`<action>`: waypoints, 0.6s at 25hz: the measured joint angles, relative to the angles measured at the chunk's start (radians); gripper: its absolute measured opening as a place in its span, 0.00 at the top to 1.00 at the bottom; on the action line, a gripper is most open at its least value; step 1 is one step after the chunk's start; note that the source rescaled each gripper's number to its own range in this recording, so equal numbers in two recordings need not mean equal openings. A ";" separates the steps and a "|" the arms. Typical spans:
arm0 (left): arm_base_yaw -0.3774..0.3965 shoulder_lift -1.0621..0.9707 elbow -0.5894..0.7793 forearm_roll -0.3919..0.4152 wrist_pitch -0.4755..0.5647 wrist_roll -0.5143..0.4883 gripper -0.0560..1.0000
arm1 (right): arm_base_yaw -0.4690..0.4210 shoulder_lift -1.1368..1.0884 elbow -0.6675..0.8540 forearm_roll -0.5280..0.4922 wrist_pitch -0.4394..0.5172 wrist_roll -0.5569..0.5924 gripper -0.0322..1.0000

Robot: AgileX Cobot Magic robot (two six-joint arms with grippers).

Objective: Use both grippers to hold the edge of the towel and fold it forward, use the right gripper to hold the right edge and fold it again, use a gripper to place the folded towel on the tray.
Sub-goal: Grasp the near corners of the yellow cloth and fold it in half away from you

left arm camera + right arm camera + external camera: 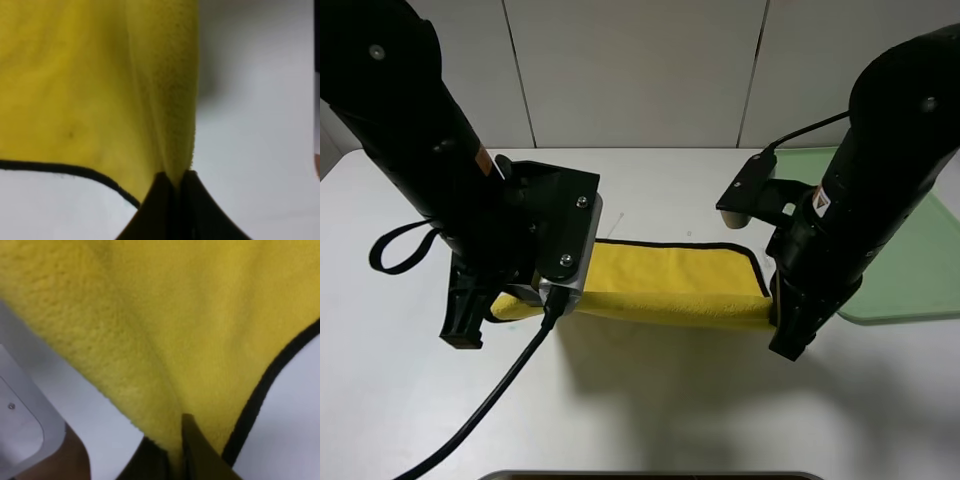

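Firstly, yellow microfibre towel, black-edged: hung in a fold, partly lifted off the white table, just beside the pale green tray. Left gripper: fingers were pinched tight on the towel end farther from the tray. Right gripper: was clamped on the end nearer the tray.

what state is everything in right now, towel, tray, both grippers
towel, near edge lifted off the table, pinched at both ends, far edge lying flat
left gripper, shut on the towel's left end
right gripper, shut on the towel's right end
tray, flat on the table at the right, towel not on it
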 joint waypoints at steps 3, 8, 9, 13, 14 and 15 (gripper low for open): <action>0.000 0.000 0.000 -0.003 0.017 -0.013 0.95 | 0.000 -0.045 0.000 0.007 0.020 0.000 0.97; 0.000 -0.001 0.000 -0.003 0.003 -0.016 0.95 | 0.000 -0.081 0.000 -0.001 0.028 0.000 0.97; 0.000 -0.001 0.000 -0.003 -0.013 -0.016 0.95 | 0.000 -0.081 0.000 -0.010 0.025 0.000 0.97; 0.000 -0.001 0.000 0.005 -0.101 -0.016 0.95 | 0.000 -0.081 0.000 -0.050 0.009 0.000 0.97; 0.000 0.001 0.000 0.008 -0.118 -0.016 0.95 | 0.000 -0.081 0.000 -0.059 0.005 0.000 0.97; 0.000 0.008 0.000 0.009 -0.133 -0.016 0.95 | 0.000 -0.081 0.000 -0.071 -0.003 0.000 0.97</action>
